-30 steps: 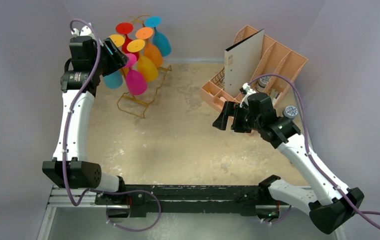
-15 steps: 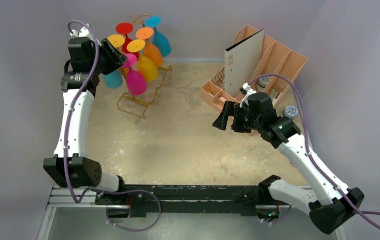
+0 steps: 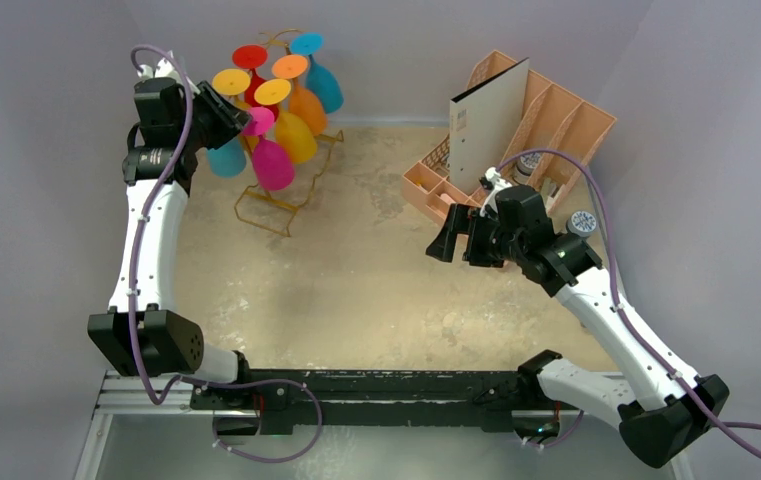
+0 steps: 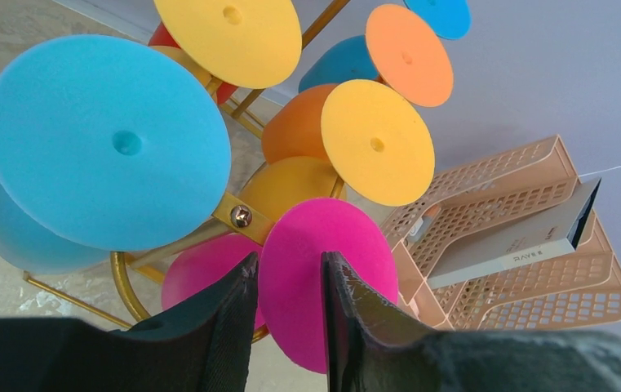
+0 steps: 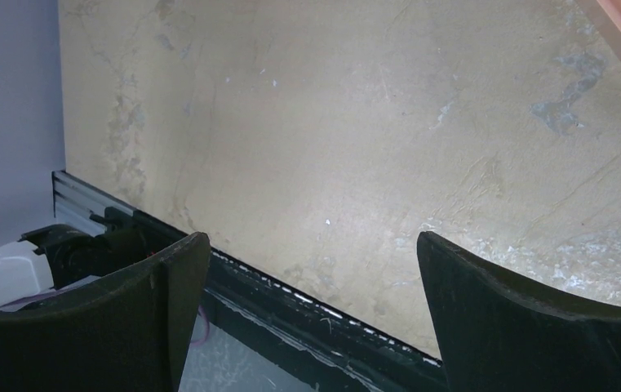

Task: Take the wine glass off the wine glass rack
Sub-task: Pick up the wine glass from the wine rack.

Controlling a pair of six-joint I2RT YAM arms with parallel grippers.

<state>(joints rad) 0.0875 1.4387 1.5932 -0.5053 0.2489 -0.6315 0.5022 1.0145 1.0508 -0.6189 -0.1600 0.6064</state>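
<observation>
Left fingers [image 4: 217,327] narrowly apart at the pink wine glass [image 4: 315,245] on the wine glass rack [image 4: 241,216]; grip, I cannot tell. Right fingers [image 5: 127,310] gape wide. Binder [image 4: 519,241] print illegible.

Bright, even, soft-shadowed; close foreground seems slightly blurred.

Left gripper [image 4: 288,273] has pinched in a fair bit over the last second, so its fingers now sit close on either side of the pink wine glass [image 4: 323,237] foot. The left arm [image 3: 151,230] has also nudged slightly leftward. Can't tell if it's actually gripping.
</observation>
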